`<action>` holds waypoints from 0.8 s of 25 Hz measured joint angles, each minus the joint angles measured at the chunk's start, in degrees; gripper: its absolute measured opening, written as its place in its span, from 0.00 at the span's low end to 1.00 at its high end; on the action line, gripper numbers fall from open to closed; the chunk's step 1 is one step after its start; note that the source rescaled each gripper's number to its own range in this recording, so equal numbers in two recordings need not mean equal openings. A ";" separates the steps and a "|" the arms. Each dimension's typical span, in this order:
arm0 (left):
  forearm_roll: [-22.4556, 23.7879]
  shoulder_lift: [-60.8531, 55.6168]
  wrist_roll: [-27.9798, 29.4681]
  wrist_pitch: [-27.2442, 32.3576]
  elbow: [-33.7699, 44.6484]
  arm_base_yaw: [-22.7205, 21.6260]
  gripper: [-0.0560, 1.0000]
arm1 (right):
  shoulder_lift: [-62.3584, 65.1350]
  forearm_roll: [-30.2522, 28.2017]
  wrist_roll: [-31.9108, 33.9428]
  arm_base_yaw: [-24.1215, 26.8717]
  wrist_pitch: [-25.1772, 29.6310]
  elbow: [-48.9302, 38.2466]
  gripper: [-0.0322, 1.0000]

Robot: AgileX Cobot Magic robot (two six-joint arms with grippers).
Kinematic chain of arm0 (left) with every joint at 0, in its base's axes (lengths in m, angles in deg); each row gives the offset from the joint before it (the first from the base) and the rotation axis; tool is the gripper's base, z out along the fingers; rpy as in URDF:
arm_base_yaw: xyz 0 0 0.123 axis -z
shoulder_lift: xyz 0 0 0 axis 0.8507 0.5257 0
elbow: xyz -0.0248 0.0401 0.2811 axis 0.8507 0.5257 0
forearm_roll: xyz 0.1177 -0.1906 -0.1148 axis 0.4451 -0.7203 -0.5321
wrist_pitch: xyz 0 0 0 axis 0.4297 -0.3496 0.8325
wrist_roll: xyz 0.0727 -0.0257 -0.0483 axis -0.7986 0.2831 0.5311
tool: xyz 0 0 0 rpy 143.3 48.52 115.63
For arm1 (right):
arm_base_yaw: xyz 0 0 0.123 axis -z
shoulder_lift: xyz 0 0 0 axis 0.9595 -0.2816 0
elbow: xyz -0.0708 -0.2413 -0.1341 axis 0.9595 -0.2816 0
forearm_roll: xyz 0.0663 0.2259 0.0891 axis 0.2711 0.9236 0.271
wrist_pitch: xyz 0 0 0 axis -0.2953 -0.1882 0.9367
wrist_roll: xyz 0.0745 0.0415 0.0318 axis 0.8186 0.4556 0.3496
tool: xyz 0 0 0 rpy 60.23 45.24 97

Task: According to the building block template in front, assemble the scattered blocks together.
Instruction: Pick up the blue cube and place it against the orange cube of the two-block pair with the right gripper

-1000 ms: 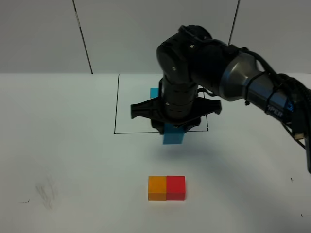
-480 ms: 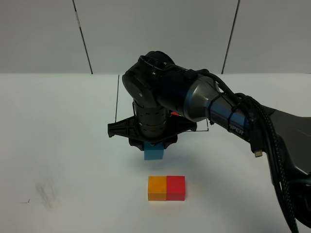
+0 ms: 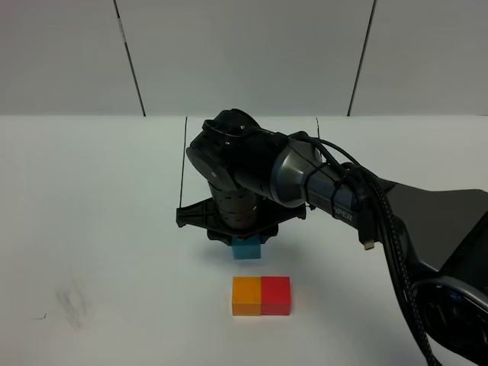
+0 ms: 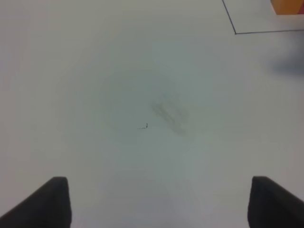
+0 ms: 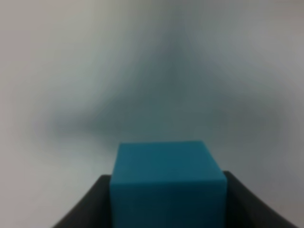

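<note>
An orange block (image 3: 246, 296) and a red block (image 3: 275, 295) sit side by side and touching near the table's front. My right gripper (image 3: 245, 242) is shut on the sky-blue block (image 3: 245, 249), held low just behind the orange one; the right wrist view shows this blue block (image 5: 167, 180) between the dark fingers (image 5: 90, 209). The template's black outline (image 3: 184, 160) lies behind, its cubes hidden by the arm. In the left wrist view my left gripper (image 4: 161, 202) is open over bare table, with the outline's corner (image 4: 235, 32) and an orange cube's edge (image 4: 287, 7) far off.
The right arm (image 3: 328, 191) stretches from the right across the middle of the white table (image 3: 91, 229). A faint grey smudge (image 3: 72, 301) marks the table at the front left. Grey wall panels stand behind.
The right arm has carried the blue block forward, to the left and down, from above the outline's front edge to just behind the orange block. The left gripper has not moved.
</note>
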 joint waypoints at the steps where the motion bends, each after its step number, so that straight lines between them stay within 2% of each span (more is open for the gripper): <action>1: 0.00 0.00 0.00 0.00 0.00 0.00 0.67 | -0.31 0.00 0.25 0.00 0.04 0.00 0.03; 20: 0.00 0.00 0.00 0.00 0.00 0.00 0.67 | -2.54 1.15 0.77 0.00 1.68 0.00 0.03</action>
